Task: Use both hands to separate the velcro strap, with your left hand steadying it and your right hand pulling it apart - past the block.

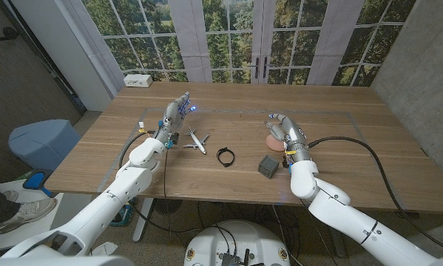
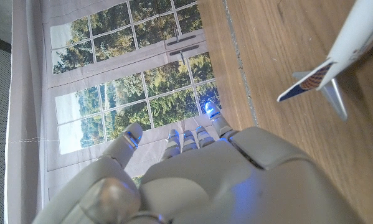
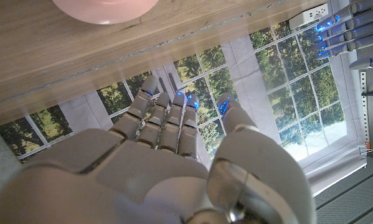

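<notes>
The black velcro strap (image 1: 225, 156) lies as a closed loop on the wooden table (image 1: 354, 148), near the middle. A dark grey block (image 1: 268, 165) sits just to its right. My left hand (image 1: 176, 114) is raised over the table to the left of the strap, fingers apart and holding nothing; the left wrist view shows its palm (image 2: 198, 180) with the fingers reaching toward the window. My right hand (image 1: 284, 131) hovers behind the block, fingers loosely apart and empty; in the right wrist view its palm (image 3: 167, 162) faces the camera.
A white toy airplane (image 1: 197, 140) lies between my left hand and the strap, its tail (image 2: 326, 78) close in the left wrist view. A pink round object (image 1: 274, 142) sits beside my right hand, also the pink object (image 3: 105, 7). A white box (image 1: 139, 80) rests at the far left edge.
</notes>
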Motion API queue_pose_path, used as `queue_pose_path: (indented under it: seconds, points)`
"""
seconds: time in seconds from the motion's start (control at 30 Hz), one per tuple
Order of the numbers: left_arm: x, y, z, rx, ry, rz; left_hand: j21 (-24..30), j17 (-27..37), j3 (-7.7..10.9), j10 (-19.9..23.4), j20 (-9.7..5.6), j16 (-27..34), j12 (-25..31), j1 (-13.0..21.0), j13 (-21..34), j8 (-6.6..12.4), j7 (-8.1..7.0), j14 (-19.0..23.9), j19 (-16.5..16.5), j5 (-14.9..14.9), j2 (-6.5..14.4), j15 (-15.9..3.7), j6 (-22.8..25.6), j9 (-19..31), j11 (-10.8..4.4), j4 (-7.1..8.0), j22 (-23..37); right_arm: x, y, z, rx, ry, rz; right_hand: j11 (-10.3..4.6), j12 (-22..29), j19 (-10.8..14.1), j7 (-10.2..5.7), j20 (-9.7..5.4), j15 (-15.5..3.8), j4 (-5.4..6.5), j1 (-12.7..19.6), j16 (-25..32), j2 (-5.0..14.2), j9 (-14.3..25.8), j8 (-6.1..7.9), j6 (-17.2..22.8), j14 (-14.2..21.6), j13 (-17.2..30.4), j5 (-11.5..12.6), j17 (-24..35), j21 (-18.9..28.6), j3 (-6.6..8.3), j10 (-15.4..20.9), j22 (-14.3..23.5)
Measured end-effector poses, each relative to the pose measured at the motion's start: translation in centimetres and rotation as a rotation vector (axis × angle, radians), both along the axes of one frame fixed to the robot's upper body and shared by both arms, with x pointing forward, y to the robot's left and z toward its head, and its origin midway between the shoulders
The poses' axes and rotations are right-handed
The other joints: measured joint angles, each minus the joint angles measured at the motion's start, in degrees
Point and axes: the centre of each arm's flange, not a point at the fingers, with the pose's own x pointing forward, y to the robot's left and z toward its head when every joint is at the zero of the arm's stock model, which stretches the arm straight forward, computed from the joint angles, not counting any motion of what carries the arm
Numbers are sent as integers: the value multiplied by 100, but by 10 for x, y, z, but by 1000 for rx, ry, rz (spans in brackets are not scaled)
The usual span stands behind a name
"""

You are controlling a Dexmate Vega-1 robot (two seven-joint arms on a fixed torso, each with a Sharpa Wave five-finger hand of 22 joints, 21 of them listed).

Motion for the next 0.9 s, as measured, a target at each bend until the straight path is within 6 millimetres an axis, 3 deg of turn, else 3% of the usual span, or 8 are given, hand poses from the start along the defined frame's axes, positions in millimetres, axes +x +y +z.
queue_pose_path:
  seconds: [0.17, 0.9]
  points:
    - [-2, 0, -1, -1, -3, -1, -21, 0, 0, 0, 0, 0, 0, 0, 0, 0, 0, 0, 0, 0, 0, 0, 0, 0, 0, 0, 0, -3, 5, -2, -23, -4, -8, 0, 0, 18, -1, 19, -20, -22, 81, 0, 40, 0, 9, 40, 20, 23, 0, 0, 0, -22, 0, 0]
    - [-7, 2, -5, -3, -15, -16, -87, 0, 0, 0, 22, 0, 0, 0, 0, 0, 0, 0, 22, 0, 0, 0, 0, 0, 0, 1, 0, -18, 29, -12, -140, -3, -25, 0, 45, 50, -21, -14, -20, 34, 219, 65, -97, -1, 9, 60, 19, 106, -1, 80, -23, -111, -1, 0]
